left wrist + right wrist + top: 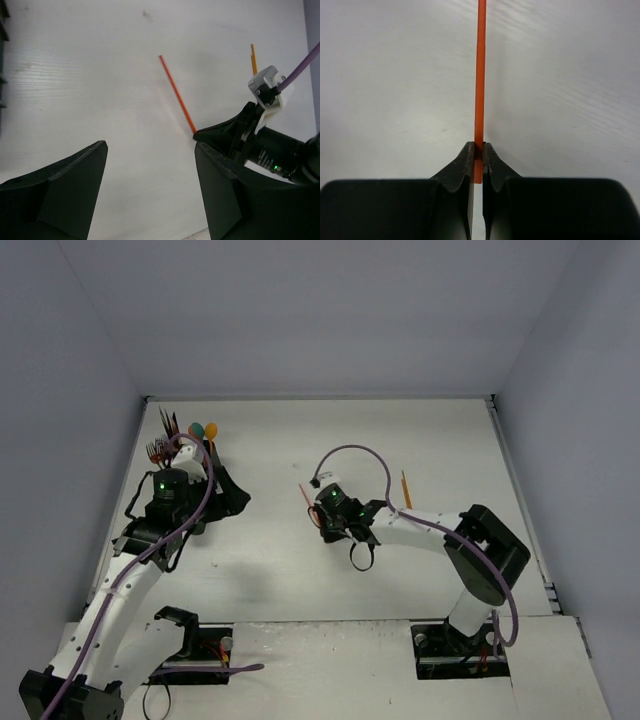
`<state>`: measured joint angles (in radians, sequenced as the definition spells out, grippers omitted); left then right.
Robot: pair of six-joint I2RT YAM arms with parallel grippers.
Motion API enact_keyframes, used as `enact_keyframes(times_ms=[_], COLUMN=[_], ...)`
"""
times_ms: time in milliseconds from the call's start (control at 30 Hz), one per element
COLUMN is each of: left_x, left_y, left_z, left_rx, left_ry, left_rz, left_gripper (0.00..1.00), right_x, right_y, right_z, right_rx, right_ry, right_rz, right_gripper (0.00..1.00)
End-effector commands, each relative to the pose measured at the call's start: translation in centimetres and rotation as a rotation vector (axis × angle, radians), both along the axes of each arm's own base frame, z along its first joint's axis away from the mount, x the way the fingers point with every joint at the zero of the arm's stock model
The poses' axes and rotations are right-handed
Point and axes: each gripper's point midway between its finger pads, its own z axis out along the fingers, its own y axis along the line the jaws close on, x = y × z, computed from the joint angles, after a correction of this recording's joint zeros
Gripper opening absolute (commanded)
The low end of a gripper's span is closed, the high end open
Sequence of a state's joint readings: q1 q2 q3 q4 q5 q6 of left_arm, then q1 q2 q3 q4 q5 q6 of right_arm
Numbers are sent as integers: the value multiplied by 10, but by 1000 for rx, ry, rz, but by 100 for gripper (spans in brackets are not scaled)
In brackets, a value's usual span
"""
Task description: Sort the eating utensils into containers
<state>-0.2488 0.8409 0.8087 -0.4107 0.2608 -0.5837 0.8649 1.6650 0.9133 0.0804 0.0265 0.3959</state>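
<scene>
My right gripper (478, 150) is shut on the near end of a slim orange utensil (480, 75), which runs straight out from the jaws over the white table. From above, that gripper (318, 508) is at mid-table with the orange utensil (306, 496) pointing toward the far left. A second orange utensil (406, 490) lies farther right. The black wire-mesh container (225, 492) stands at the left, partly hidden by my left arm, with several forks (158, 450) and spoons (204, 429) upright in it. My left gripper (151, 145) is open with nothing between its fingers, over bare table.
The left wrist view shows the right gripper (220, 134) with its purple cable (300, 67) close on the right. White walls close the table on three sides. The arm bases sit at the near edge.
</scene>
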Motion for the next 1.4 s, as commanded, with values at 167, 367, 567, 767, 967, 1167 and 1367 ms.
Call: enact_keyframes(times_ms=[167, 367, 567, 767, 967, 1167, 1367], left_x=[17, 22, 25, 26, 30, 40, 62], left_y=[-40, -46, -44, -40, -35, -8, 49], left_z=[48, 57, 63, 65, 68, 63, 70], left_rx=[-118, -159, -175, -191, -173, 16, 374], left_ry=[-94, -116, -133, -149, -181, -216, -268], left_rz=[-25, -7, 28, 60, 77, 144, 273], left_gripper=[71, 71, 39, 0, 0, 0, 0], right_x=[-30, -47, -55, -55, -55, -45, -13], right_y=[92, 104, 110, 112, 111, 86, 17], right_z=[157, 184, 189, 187, 183, 178, 155], right_rx=[357, 434, 462, 471, 464, 429, 300], right_ry=[-336, -390, -403, -403, -400, -429, -405], right_rz=[255, 306, 325, 325, 323, 235, 20], right_gripper=[0, 0, 0, 1, 25, 54, 58])
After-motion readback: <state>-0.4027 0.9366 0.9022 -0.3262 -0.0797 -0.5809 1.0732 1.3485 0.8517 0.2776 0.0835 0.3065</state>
